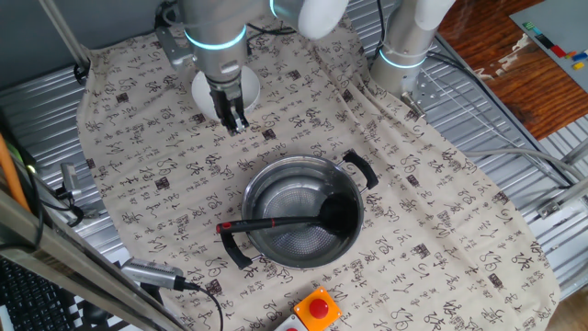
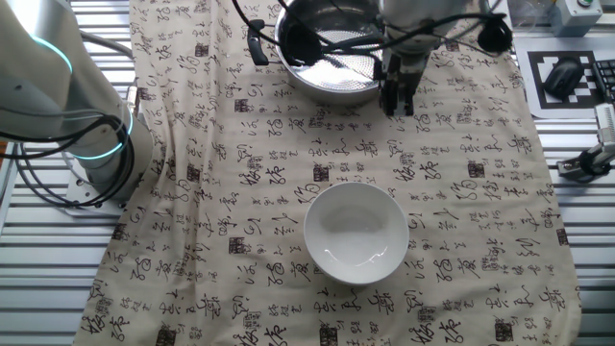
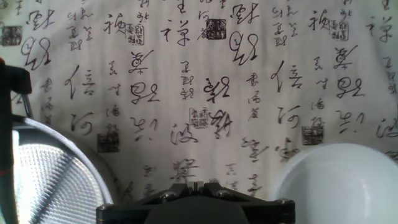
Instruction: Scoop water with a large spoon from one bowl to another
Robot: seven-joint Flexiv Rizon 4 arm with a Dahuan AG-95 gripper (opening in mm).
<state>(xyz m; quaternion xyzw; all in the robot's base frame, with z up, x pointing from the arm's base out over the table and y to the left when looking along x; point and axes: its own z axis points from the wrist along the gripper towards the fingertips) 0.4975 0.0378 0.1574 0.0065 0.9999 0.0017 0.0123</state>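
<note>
The black ladle [image 1: 303,221] lies in the steel pot [image 1: 303,184], its scoop [image 1: 338,213] against the right wall and its red-tipped handle [image 1: 226,227] over the left rim. In the other fixed view the pot [image 2: 332,82] is at the top and the ladle's scoop [image 2: 298,43] shows inside it. The small white bowl [image 2: 356,234] stands on the cloth, apart from the pot; it is half hidden behind the arm [image 1: 250,89]. My gripper [image 1: 235,119] [image 2: 399,99] hangs over the cloth between pot and bowl, shut and holding nothing. The hand view shows the pot [image 3: 50,180] bottom left and the bowl [image 3: 342,186] bottom right.
A calligraphy-printed cloth [image 1: 432,230] covers the table. A red push button [image 1: 318,308] sits at the near edge. My arm's base [image 2: 86,125] stands on the metal table beside the cloth. Cables and a keyboard [image 2: 605,77] lie at the sides.
</note>
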